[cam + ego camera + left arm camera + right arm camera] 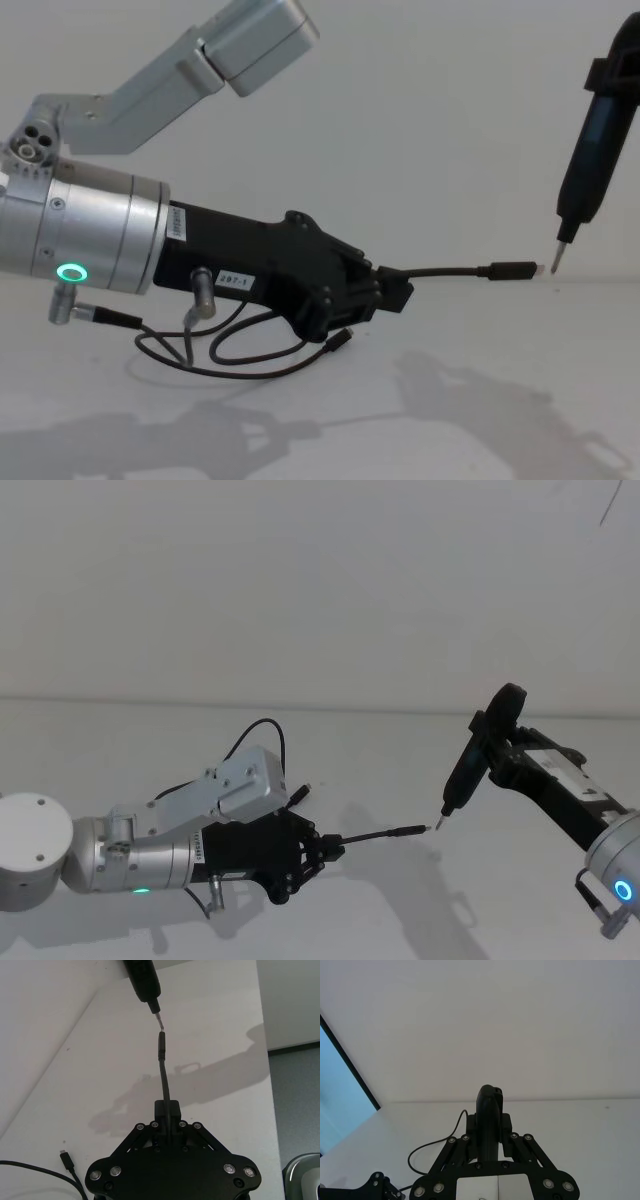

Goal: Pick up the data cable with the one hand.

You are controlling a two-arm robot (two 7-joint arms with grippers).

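My left gripper (335,845) (395,290), black and angular with a white label on a silver cylinder with a green ring light, is shut on the data cable (375,836) (164,1080) just above the white table. A short stretch of cable sticks out past the fingers, ending in a slim plug (510,270) (161,1042). The rest loops back behind the arm (262,725), and the other plug (66,1160) lies on the table. My right gripper (497,752) (490,1127) is shut on a slim black tool (590,130). The tool's pointed tip (441,821) almost touches the held plug.
The white table (400,910) meets a white wall behind. Its edge (267,1085) drops to a grey floor on one side. A short wire with silver barrel connectors (100,316) hangs under the left wrist.
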